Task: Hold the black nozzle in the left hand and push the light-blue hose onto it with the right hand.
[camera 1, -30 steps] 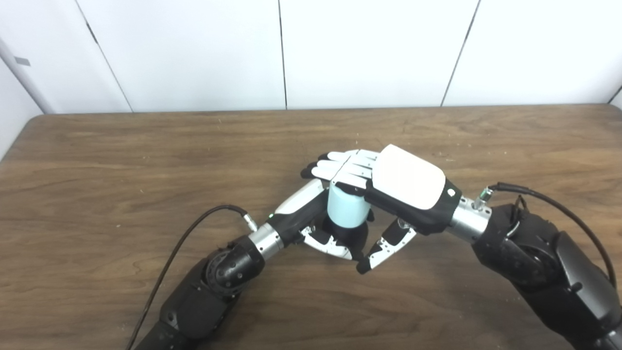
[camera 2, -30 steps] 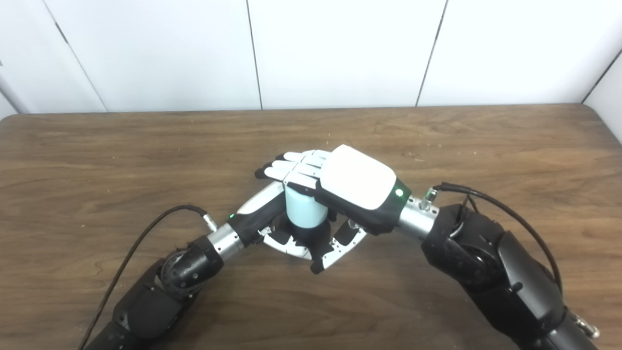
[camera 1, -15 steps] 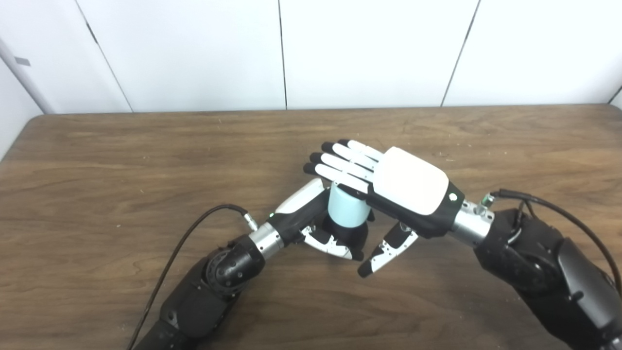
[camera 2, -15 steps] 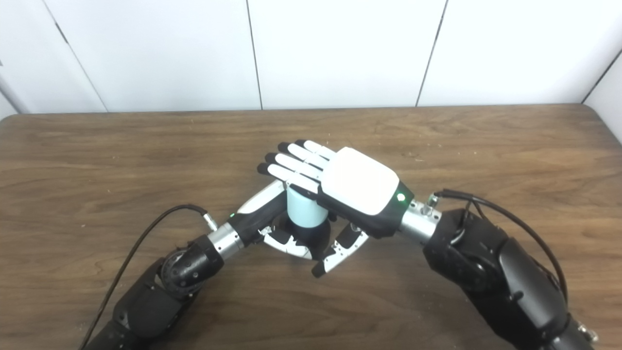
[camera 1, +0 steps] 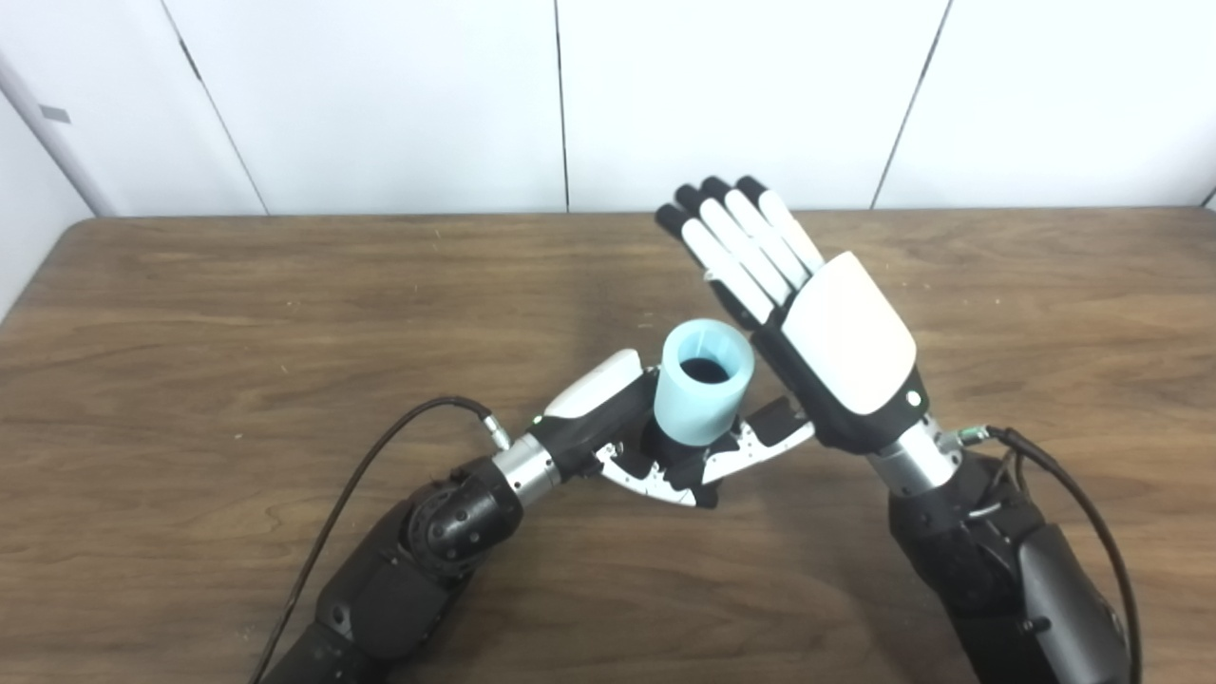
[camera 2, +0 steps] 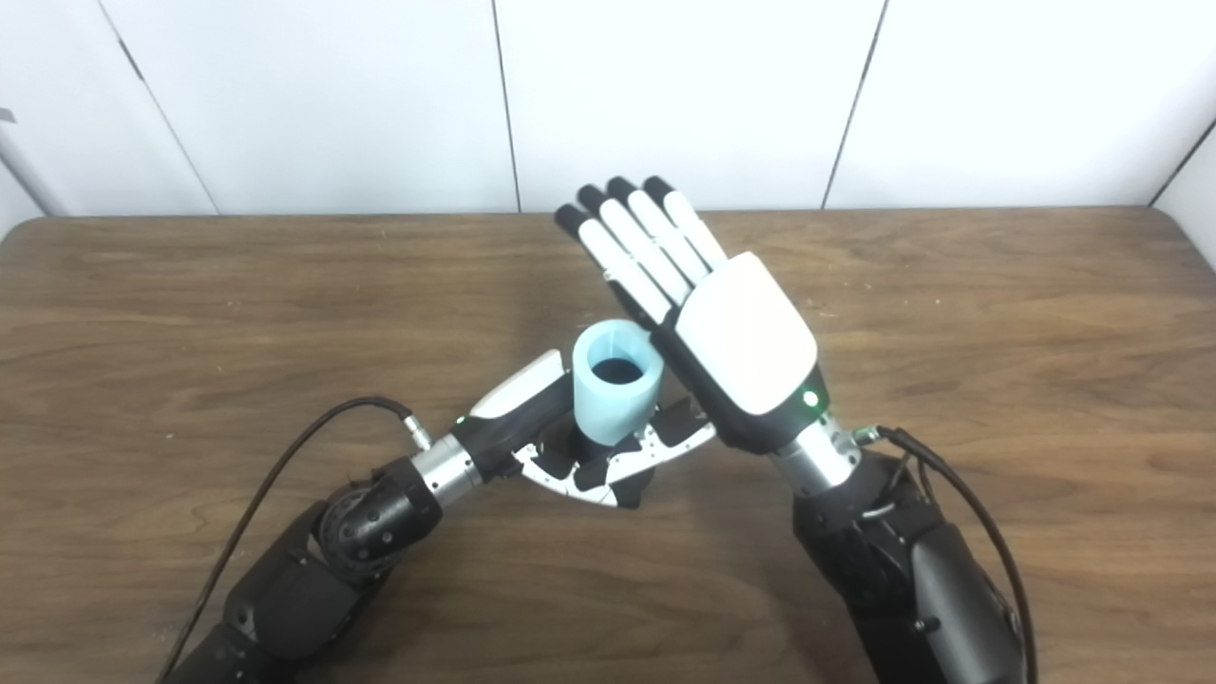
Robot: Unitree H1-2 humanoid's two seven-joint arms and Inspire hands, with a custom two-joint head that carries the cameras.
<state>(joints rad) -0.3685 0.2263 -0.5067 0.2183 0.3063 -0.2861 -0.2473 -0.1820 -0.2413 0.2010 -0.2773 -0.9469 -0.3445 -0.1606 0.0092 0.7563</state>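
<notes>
Left hand [camera 1: 622, 432], low over the wooden table [camera 1: 190, 323], fingers curled round the black nozzle [camera 1: 665, 445]. The light-blue hose [camera 1: 701, 394] stands upright on the nozzle, mouth up. Just right, the right hand [camera 1: 836, 342] holds nothing, fingers straight and pressed together, pointing far.

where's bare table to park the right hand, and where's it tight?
Bare table right of the right hand, and the whole left half beyond the left hand. Tight at centre, around the light-blue hose and black nozzle.
</notes>
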